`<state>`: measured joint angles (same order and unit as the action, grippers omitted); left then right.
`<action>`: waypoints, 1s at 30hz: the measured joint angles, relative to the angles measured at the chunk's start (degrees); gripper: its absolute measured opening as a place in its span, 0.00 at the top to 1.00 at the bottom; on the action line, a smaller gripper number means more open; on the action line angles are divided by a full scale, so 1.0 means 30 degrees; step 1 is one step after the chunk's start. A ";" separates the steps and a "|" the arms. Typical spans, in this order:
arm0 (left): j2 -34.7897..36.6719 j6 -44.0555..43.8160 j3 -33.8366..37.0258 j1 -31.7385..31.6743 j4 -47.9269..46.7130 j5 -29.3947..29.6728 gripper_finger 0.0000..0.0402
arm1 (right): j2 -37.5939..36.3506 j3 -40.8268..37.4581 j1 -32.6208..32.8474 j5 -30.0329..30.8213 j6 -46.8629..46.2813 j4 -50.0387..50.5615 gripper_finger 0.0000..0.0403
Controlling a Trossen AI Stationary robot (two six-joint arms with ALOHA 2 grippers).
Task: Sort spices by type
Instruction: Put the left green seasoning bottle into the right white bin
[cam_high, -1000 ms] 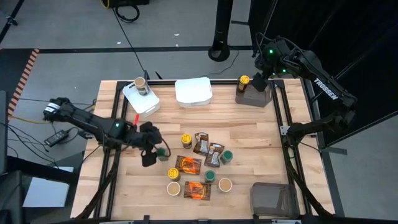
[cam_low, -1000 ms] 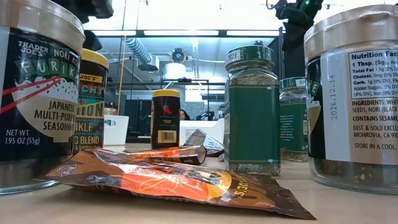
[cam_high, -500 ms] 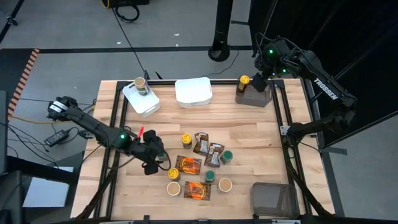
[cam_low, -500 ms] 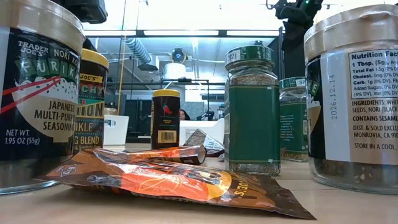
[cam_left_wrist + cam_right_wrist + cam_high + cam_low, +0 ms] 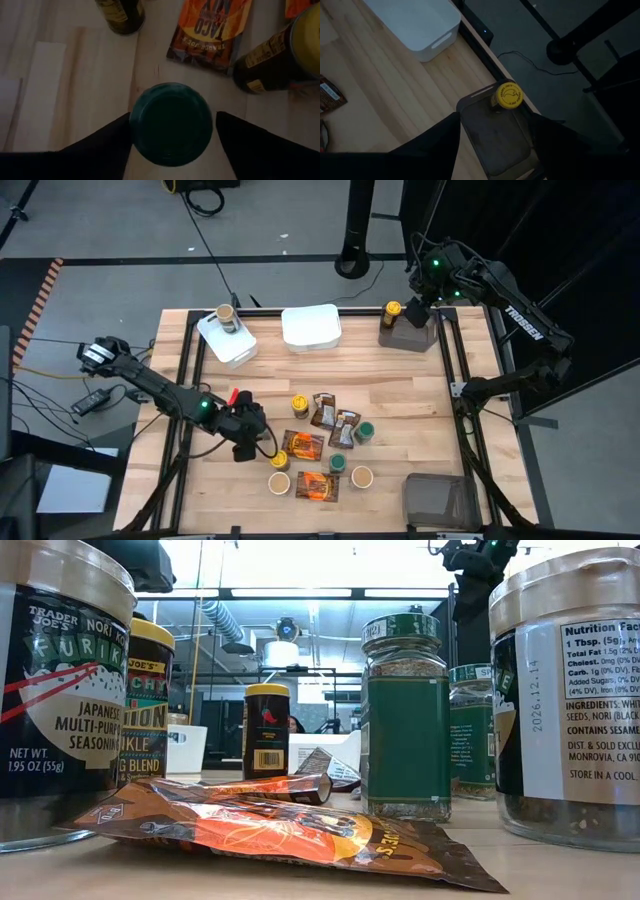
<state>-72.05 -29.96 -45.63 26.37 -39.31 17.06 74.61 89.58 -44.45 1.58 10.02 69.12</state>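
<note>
Pale wooden bench carries two white square plastic tubs and two grey-brown square bins, one near the front edge and one at the far right corner. Loose in the middle lie four flat orange-and-brown foil packets, among short round jars: two with yellow lids, two with green lids and two with tan lids. A third tan-lidded jar stands in the far left tub, and a third yellow-lidded jar stands in a corner of the far bin. The left gripper hangs low at the left edge of the cluster, and from above it hides what is under it. Only the left wrist view shows a third green-lidded jar upright between its fingers, which are spread to the jar's width, one at the lid's edge, the other a sliver off. The right gripper hovers over the far bin, fingers wide apart and empty. The low view cuts off the nearest jars at both sides, and labels can be read there.
</note>
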 joint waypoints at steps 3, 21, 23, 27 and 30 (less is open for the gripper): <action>0.0000 0.0478 0.0000 -0.0006 0.0034 0.0022 0.38 | 0.0000 0.0000 0.0000 0.0000 -0.0002 -0.0001 0.40; 0.0208 0.0963 0.0000 -0.0712 0.0056 0.0238 0.51 | 0.0000 0.0000 0.0000 0.0000 -0.0435 -0.0031 0.40; 0.0480 0.0998 0.0000 -0.1121 0.0050 -0.0097 0.51 | 0.0000 0.0000 0.0000 0.0000 -0.0435 -0.0036 0.40; 0.1292 0.1433 -0.0026 -0.2174 -0.0346 -0.0524 0.51 | 0.0000 0.0000 0.0000 0.0000 -0.0435 -0.0041 0.41; 0.1804 0.2304 -0.0319 -0.3345 -0.1222 -0.0561 0.51 | 0.0000 0.0000 0.0002 0.0000 -0.0434 -0.0189 0.41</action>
<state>-66.64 -23.05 -46.58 16.34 -42.97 15.38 74.61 89.58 -44.44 1.58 8.72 68.56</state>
